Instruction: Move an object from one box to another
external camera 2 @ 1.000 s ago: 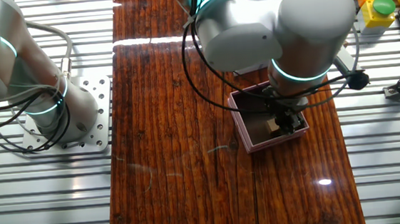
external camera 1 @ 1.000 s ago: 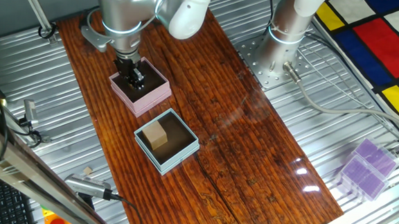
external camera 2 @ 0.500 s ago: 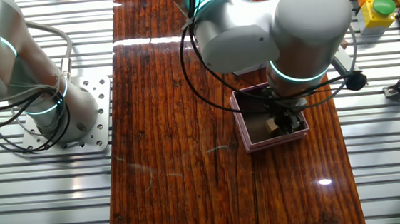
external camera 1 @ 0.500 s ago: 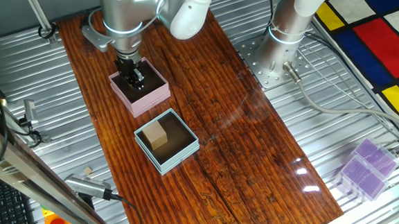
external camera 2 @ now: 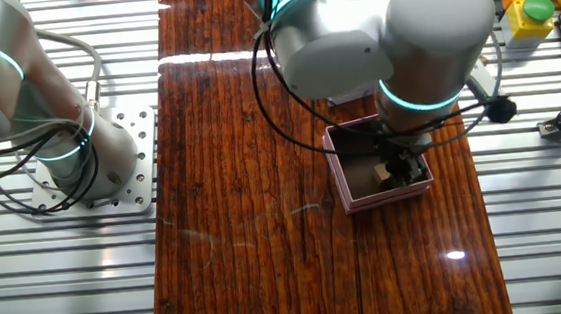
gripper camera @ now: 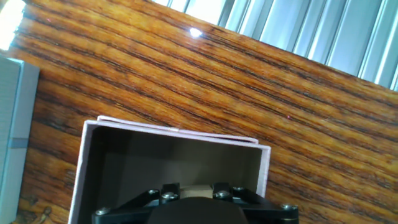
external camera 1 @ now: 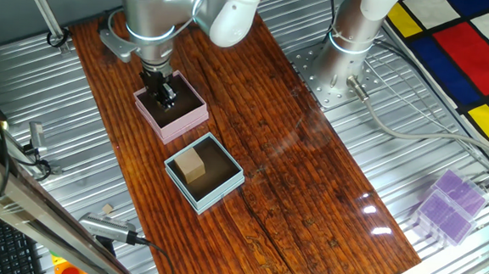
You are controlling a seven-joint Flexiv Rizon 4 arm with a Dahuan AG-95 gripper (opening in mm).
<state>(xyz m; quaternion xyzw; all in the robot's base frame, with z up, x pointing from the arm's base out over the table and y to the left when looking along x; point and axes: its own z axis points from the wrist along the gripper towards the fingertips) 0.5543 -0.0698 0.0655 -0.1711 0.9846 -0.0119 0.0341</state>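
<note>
we see the gripper (external camera 1: 166, 96) lowered into the pink box (external camera 1: 190, 118), its fingers either side of a small tan block (external camera 2: 382, 174) on the dark floor; we cannot tell whether they clamp it. beside it, the blue-grey box (external camera 1: 224, 189) holds another tan block (external camera 1: 193, 166) on the wooden table (external camera 1: 293, 182).

glossy silver-grey arm (external camera 2: 391, 28), cyan ring, black gripper (external camera 1: 164, 95)

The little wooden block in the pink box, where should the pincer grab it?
From straight above, on two opposite flat sides. The wooden block sits low inside the pink box, whose walls block any sideways approach. The pincer is already down in there beside it.
</note>
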